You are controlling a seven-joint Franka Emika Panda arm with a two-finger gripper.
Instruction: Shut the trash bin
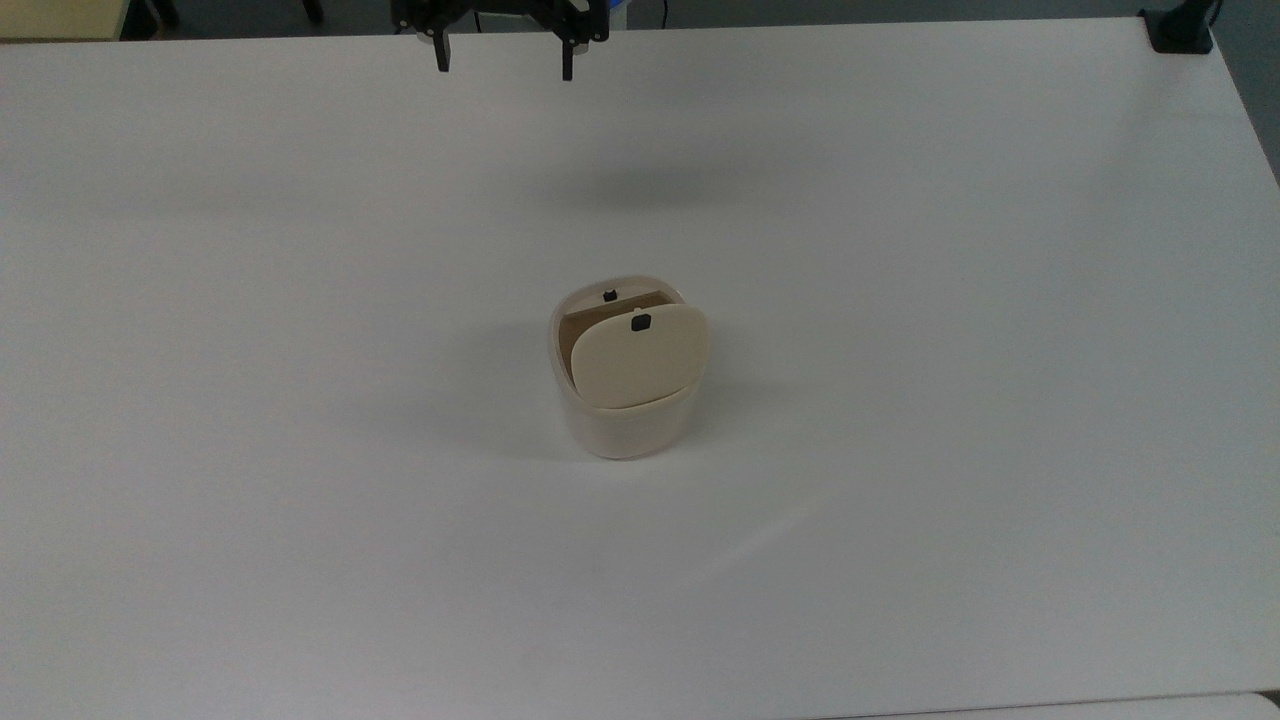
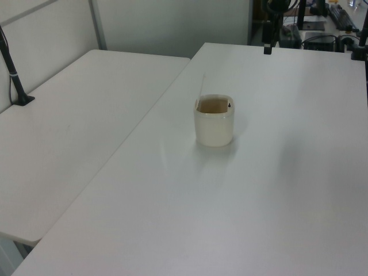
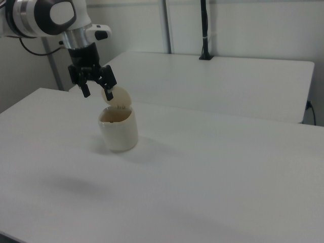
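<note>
The trash bin (image 1: 625, 425) is a small cream-beige tub in the middle of the white table (image 1: 900, 300). Its flat lid (image 1: 640, 358) stands up on its hinge, a tiny black latch mark near the top edge, and the inside shows behind it. The left view shows the bin (image 2: 214, 125) with its lid (image 2: 202, 86) edge-on. My gripper (image 1: 503, 62) hangs open and empty above the table's far edge, well apart from the bin. In the right view the gripper (image 3: 97, 92) is seen in front of the raised lid (image 3: 119, 96), above the bin (image 3: 119, 132).
A second white table (image 2: 75, 115) adjoins on the left view's left, with a black clamped post (image 2: 16, 80). Another black clamp (image 1: 1180, 28) sits on the table's far corner at the top view's right. Equipment and cables (image 2: 322, 34) lie beyond the far edge.
</note>
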